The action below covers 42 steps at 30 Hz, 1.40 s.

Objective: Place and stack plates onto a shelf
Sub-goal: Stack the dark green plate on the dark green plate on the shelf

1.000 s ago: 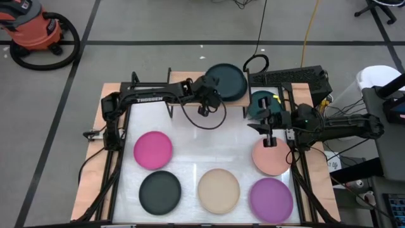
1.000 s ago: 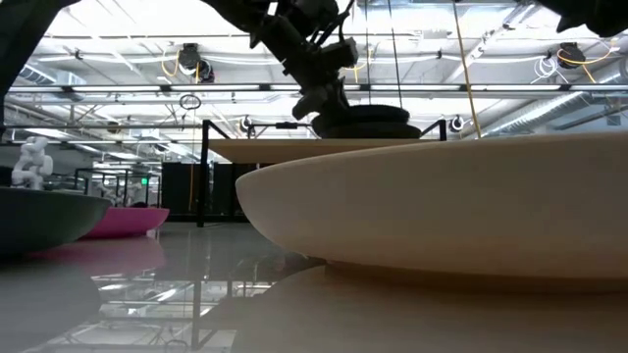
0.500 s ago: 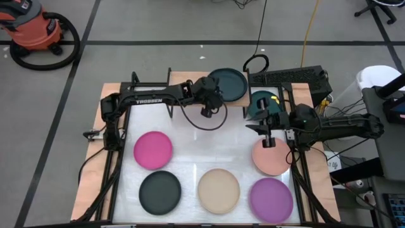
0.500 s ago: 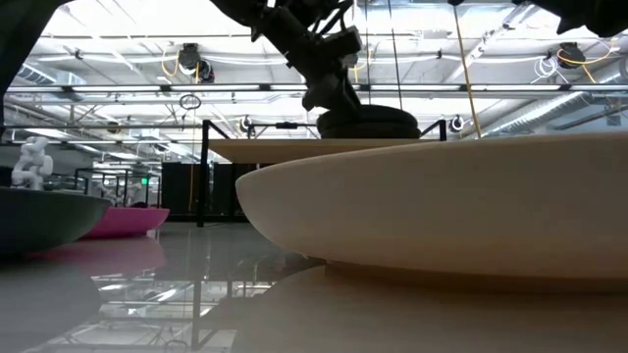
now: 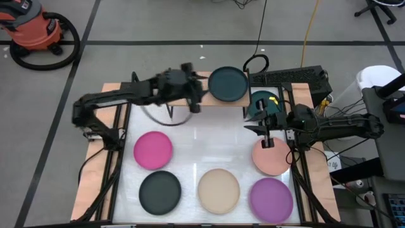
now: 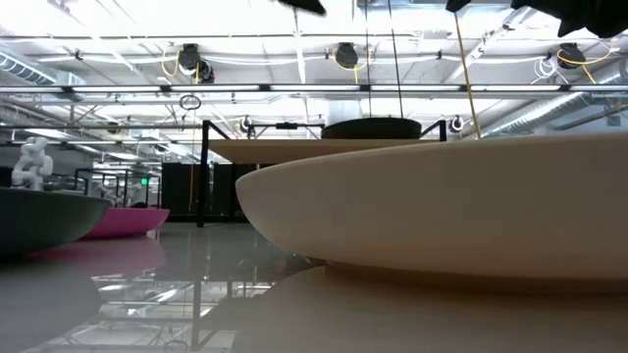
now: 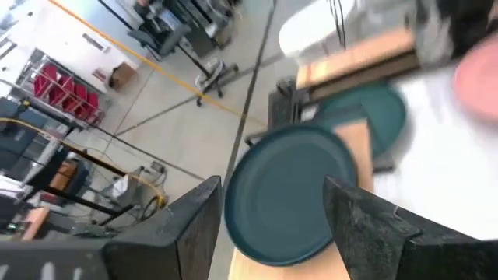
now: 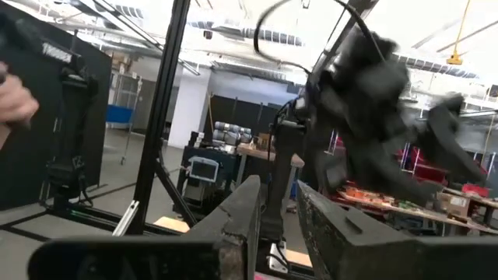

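Teal plate (image 5: 227, 83) on shelf (image 5: 190, 81); left claw (image 5: 193, 95) beside.

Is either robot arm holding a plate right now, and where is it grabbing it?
The left tool is open and empty, beside the dark teal plate on the shelf. The right tool hangs over the salmon pink plate; no plate shows between its fingers.

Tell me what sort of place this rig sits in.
Probably a robotics lab or workshop: taped lines on a grey floor, an orange shop vacuum, exposed ceiling trusses with hanging lights, and red storage bins on racks.
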### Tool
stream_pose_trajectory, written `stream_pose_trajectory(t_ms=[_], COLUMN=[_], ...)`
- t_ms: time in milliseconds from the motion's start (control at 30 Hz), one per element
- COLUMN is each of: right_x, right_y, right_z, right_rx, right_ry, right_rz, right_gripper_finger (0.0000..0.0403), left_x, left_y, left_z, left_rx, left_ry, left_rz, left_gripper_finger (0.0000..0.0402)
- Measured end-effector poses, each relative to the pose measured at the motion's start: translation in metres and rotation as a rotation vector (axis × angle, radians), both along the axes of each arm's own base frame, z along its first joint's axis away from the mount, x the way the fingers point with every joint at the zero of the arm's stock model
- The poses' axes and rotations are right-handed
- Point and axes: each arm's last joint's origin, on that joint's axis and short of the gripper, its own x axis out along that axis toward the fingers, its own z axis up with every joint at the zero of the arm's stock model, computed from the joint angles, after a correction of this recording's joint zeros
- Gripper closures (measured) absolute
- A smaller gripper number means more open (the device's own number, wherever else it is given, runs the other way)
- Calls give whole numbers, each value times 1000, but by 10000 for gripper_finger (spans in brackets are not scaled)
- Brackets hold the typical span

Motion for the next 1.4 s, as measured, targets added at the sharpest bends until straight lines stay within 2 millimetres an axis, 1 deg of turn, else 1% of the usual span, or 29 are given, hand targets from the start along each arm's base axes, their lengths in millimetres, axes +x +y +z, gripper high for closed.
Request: stream_pose_trajectory(t_ms=[67,133,200,267,333,400,433,533,600,700,800,900,1000,1100,1200,1400], right_x=[1,1,2,2,3,3,3,4,5,5,4,0,-2,-3,-4,-8], right_y=[0,0,-1,-3,-4,-6,-6,-6,-7,-8,-10,-12,-11,-12,-14,-19], right_z=[-2,-4,-5,-6,-8,-9,-10,-15,-21,-30,-43,-52,-55,-58,-63,-86], right_rx=[1,3,14,31,44,53,58,60,64,138,199,252,294,288,288,304], right_ry=[21,39,53,67,84,100,108,162,217,318,447,656,792,827,864,1028], right_rz=[0,-4,-37,-91,-139,-180,-199,-209,-210,-239,-311,-359,-379,-391,-471,-693], right_gripper_finger=[332,332,332,332,332,332,332,332,332,332,332,332,332,332,332,332], left_x=[-23,-45,-65,-82,-96,-108,-113,-125,-131,-137,-143,-148,-152,-153,-152,-152], left_y=[-8,-15,-22,-29,-35,-41,-43,-51,-56,-61,-64,-65,-66,-66,-67,-74], left_z=[16,29,33,29,19,0,-11,-53,-82,-121,-148,-168,-178,-182,-183,-186], left_rx=[-51,-104,-155,-187,-204,-224,-237,-288,-315,-344,-379,-409,-420,-429,-457,-483], left_ry=[-39,-66,-88,-120,-173,-217,-244,-323,-371,-423,-508,-565,-597,-599,-599,-557], left_rz=[9,20,31,24,8,-5,-11,-32,-53,-80,-99,-111,-121,-118,-120,-151], left_gripper_finger=[174,174,174,174,174,174,174,174,174,174,174,174,174,174,174,174])
